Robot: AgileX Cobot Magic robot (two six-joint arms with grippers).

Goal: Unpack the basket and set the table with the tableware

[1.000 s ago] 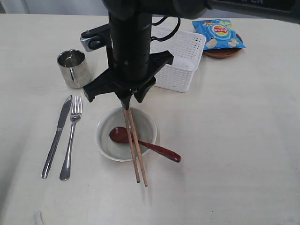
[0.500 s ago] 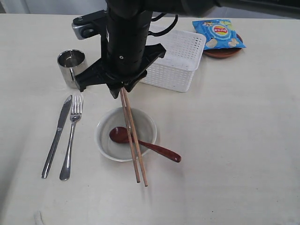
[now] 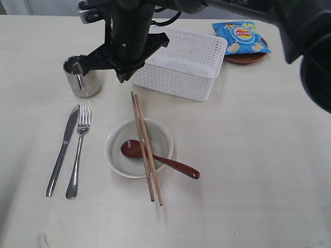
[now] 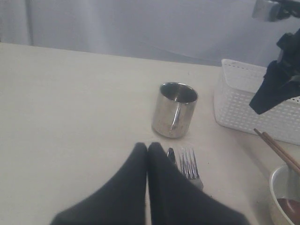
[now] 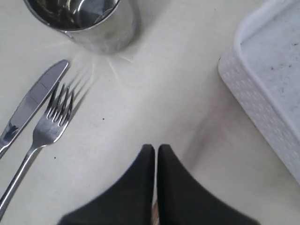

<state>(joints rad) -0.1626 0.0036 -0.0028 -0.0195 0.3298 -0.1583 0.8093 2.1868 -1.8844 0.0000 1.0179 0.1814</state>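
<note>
Holding nothing, my right gripper (image 3: pixel 124 77) hangs above the table (image 3: pixel 258 155), in the gap between the cup (image 3: pixel 81 76) and the basket (image 3: pixel 181 77). Its fingers (image 5: pixel 136 187) are pressed together in the right wrist view. Left gripper (image 4: pixel 147 145) is the same: fingers together, nothing pinched, high over the table.

The chopsticks (image 3: pixel 146 150) lie free, side by side across the bowl (image 3: pixel 165 139), with both ends past its rim and apart from the right gripper. They cross over the spoon (image 3: pixel 170 164), whose head is in the bowl and whose handle sticks out over the rim to the right. Knife and fork lie parallel, left of the bowl, with the cup upright beyond them. The basket stands behind the bowl. The chip bag (image 3: pixel 240 37) sits on the plate (image 3: pixel 243 58), just right of the basket's far corner.
</note>
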